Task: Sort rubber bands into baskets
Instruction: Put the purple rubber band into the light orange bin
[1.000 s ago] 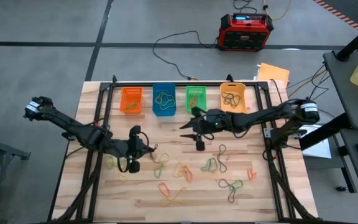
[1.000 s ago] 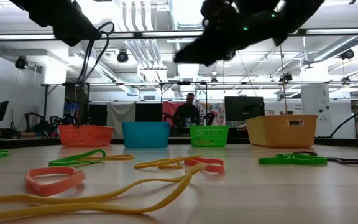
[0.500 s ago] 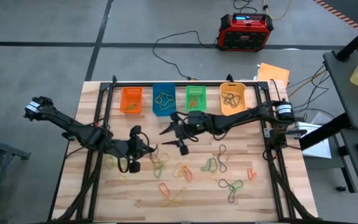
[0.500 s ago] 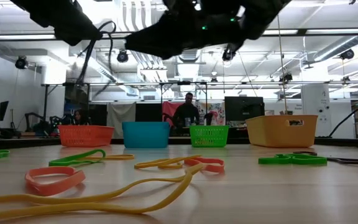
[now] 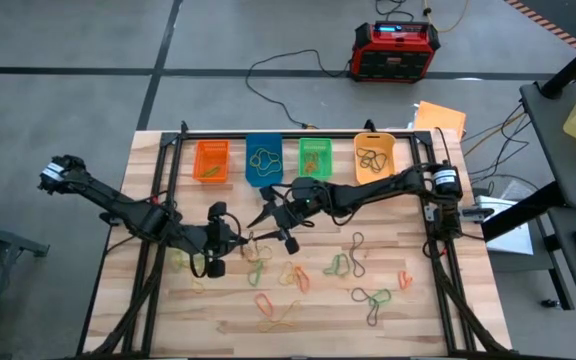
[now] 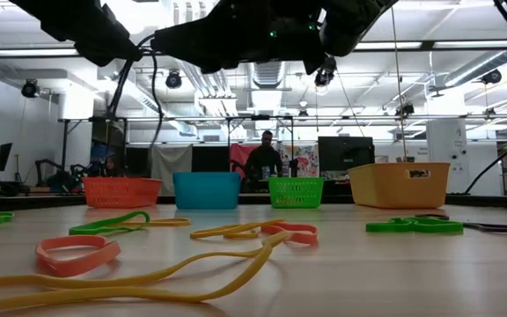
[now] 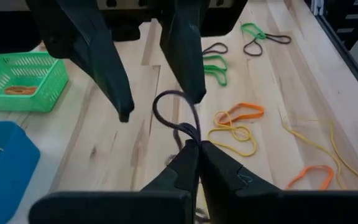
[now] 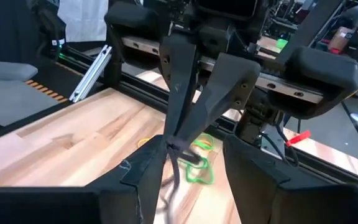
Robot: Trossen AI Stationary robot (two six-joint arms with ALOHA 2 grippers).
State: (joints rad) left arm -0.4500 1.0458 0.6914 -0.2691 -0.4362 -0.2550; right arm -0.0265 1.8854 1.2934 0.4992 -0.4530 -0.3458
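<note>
Swung leftward from mid-frame: right gripper point(image 5: 279, 229), fingers parted and empty, straddles thin dark rubber band loop point(image 7: 178, 118) pinched upright by shut left gripper point(image 7: 193, 147), centre-left of high view

Left pincer point(image 5: 251, 240) pinched closed, meeting the right pincer point(image 5: 276, 224), whose fingers stand apart.

I am swinging the right arm toward nine o'clock, away from the green basket point(image 5: 314, 158) past the blue basket point(image 5: 263, 161), bringing its open fingers point(image 5: 290, 241) around the black rubber band point(image 7: 178, 118) my left gripper point(image 5: 252, 241) is pinching.
</note>
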